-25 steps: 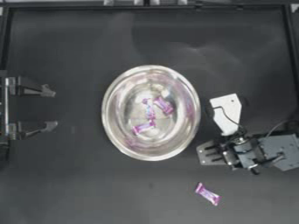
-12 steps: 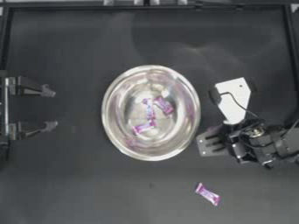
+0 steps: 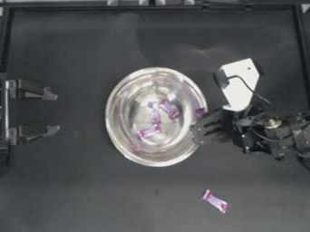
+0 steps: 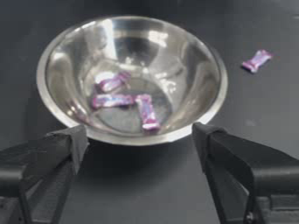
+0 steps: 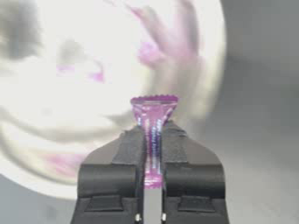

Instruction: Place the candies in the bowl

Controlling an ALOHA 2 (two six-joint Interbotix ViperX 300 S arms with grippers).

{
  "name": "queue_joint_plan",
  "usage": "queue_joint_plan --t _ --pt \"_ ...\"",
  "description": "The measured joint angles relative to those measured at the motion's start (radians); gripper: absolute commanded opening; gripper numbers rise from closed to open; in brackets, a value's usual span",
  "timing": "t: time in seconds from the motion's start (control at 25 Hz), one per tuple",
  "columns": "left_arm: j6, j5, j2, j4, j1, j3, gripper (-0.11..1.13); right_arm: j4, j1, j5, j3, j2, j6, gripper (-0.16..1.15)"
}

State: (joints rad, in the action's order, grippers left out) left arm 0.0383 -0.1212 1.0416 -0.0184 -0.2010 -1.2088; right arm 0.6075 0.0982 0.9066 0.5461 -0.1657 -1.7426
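Two grippers: left one parked, right one at work.
Left gripper (image 3: 53, 112): at the table's (image 3: 72, 190) left edge, jaws spread wide with nothing between them, well apart from the bowl.
Bowl (image 3: 124, 88): between the two grippers, three candies (image 3: 156, 112) lying inside.
Right gripper (image 3: 198, 128): tips at the bowl's right rim, jaws clamped on a held candy (image 5: 153, 131) whose crimped end sticks out past the fingertips.
Loose candy (image 3: 215, 200): on the table, near the right gripper, outside the bowl.
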Motion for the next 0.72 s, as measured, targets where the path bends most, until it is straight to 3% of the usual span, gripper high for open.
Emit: queue_joint_plan --t 0.48,0.6,0.72 --pt "0.003 -0.002 0.000 -0.002 0.000 -0.003 1.01 0.014 -0.140 -0.285 -0.005 0.094 0.167 0.32" --pt "0.003 -0.002 0.000 -0.003 0.000 -0.006 1.01 0.018 -0.158 -0.362 0.002 0.103 0.235 0.43" --pt "0.003 -0.002 0.000 -0.003 0.000 -0.008 1.01 0.014 -0.178 -0.456 0.017 0.115 0.284 0.68"
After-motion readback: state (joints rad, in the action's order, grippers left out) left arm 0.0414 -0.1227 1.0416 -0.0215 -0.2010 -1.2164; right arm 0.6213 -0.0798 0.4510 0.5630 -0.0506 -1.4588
